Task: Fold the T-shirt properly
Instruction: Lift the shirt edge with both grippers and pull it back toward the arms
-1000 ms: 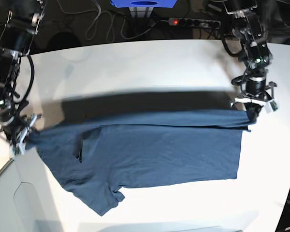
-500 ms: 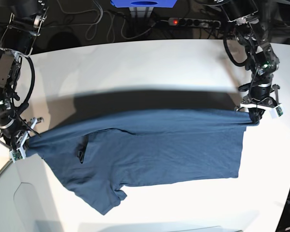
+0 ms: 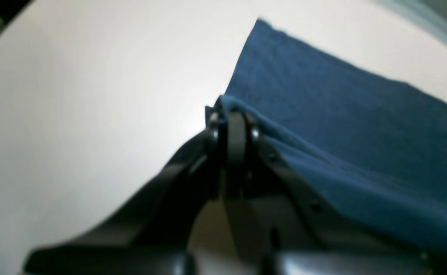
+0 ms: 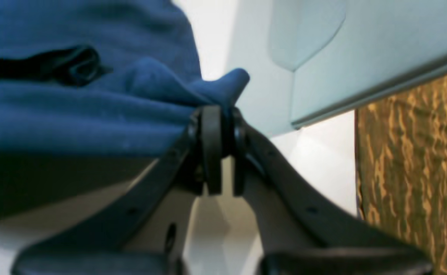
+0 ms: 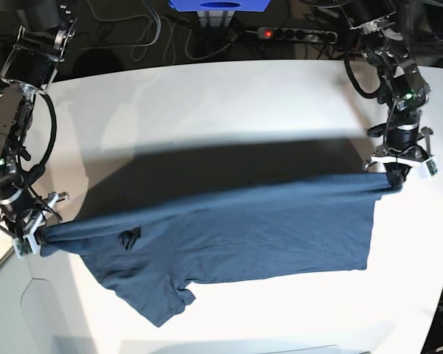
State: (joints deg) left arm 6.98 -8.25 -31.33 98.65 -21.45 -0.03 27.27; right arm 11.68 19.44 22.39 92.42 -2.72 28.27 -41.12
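We find no readable words, numbers, brand marks or signs in any view. The plain dark navy-blue cotton T-shirt (image 5: 229, 228) shows no print we can make out, and the white tabletop (image 5: 229, 103) carries no lettering.

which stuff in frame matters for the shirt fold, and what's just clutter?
In play: T-shirt, stretched between the left gripper and right gripper, both clamped on its edge; white table.

Clutter: power strip with red light, loose cables, blue box, all behind the table.
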